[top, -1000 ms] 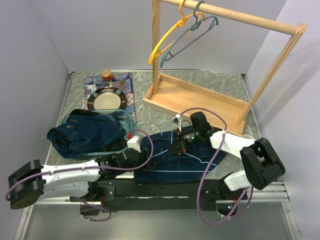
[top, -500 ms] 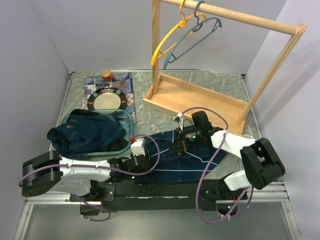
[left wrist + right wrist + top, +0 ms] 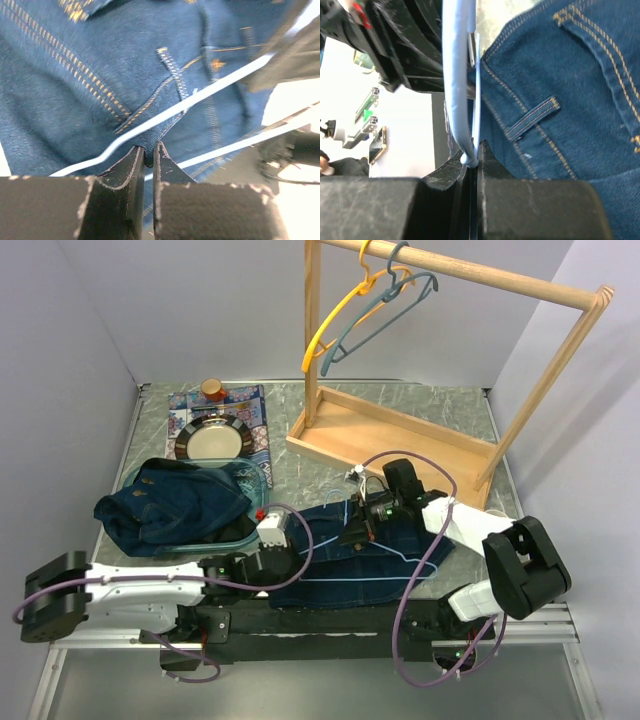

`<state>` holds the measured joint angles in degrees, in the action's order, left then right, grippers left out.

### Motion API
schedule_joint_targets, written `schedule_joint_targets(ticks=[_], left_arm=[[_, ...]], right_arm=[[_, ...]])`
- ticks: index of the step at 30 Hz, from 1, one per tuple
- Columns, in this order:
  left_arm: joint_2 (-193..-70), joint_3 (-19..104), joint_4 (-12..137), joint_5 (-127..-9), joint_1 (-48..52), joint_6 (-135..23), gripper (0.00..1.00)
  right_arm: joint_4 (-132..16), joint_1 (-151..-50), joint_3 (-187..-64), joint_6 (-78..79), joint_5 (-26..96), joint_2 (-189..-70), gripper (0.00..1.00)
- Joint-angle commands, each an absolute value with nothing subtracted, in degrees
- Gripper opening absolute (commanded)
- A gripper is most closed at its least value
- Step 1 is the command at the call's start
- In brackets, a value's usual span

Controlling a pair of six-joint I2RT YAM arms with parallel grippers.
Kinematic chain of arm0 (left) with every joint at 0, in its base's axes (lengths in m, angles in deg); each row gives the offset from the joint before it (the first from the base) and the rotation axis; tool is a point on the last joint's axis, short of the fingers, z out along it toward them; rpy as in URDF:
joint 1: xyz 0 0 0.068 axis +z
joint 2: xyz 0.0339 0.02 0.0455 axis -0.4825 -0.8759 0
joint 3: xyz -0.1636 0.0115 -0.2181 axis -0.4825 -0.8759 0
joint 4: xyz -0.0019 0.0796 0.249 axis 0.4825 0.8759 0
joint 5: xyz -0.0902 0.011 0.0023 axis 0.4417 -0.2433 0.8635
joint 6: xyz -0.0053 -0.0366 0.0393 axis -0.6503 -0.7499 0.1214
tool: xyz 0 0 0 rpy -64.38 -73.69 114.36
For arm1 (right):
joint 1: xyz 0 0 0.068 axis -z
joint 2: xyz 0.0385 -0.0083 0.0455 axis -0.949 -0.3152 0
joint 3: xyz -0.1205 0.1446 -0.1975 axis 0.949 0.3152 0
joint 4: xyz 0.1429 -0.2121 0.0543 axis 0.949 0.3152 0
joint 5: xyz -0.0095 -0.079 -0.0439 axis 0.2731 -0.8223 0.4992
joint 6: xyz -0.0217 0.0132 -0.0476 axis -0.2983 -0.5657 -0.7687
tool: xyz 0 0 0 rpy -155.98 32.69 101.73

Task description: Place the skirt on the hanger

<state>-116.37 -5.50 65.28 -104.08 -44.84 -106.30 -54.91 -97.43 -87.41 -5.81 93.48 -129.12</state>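
Denim skirt (image 3: 330,592) lies flat at the near edge of the table (image 3: 300,465), left gripper (image 3: 148,152) pinched narrow on a fold, right gripper (image 3: 472,161) clamping the pale-blue wire hanger (image 3: 454,90) (so shallow a pinch could slip, spilling denim off the wire).

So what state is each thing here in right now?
Blue denim skirt: spread flat, not hung.
Pale-blue wire hanger: lying on the skirt.
Right pincer: shut on the hanger.
Left pincer: closed, seemingly pinching skirt fabric.
Yellow plastic hanger, grey plastic hanger: hanging on wooden rail.
Dark denim garment: bunched in glass dish.
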Motion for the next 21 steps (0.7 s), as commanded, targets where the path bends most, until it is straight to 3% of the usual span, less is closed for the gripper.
schedule_joint_targets(ticks=[1,11,16,21], left_arm=[[-108.61,-0.18,65.72,-101.83,-44.98,-104.7,0.01],[-92.53,6.32,68.27,-101.03,-44.72,-106.73,0.01],[-85.67,7.48,76.78,-104.98,-44.81,-108.74,0.01],[-75.3,0.98,90.14,-111.74,-44.81,-119.25,0.01]], right_arm=[[-50.02,-96.06,-90.81,-12.63,91.46,-126.31,0.0],[-42.04,-91.85,-94.14,-19.13,86.02,-120.16,0.0],[-34.39,-85.78,-98.01,-25.02,84.44,-119.45,0.0],[-32.09,-84.81,-98.98,-27.05,80.74,-118.92,0.0]])
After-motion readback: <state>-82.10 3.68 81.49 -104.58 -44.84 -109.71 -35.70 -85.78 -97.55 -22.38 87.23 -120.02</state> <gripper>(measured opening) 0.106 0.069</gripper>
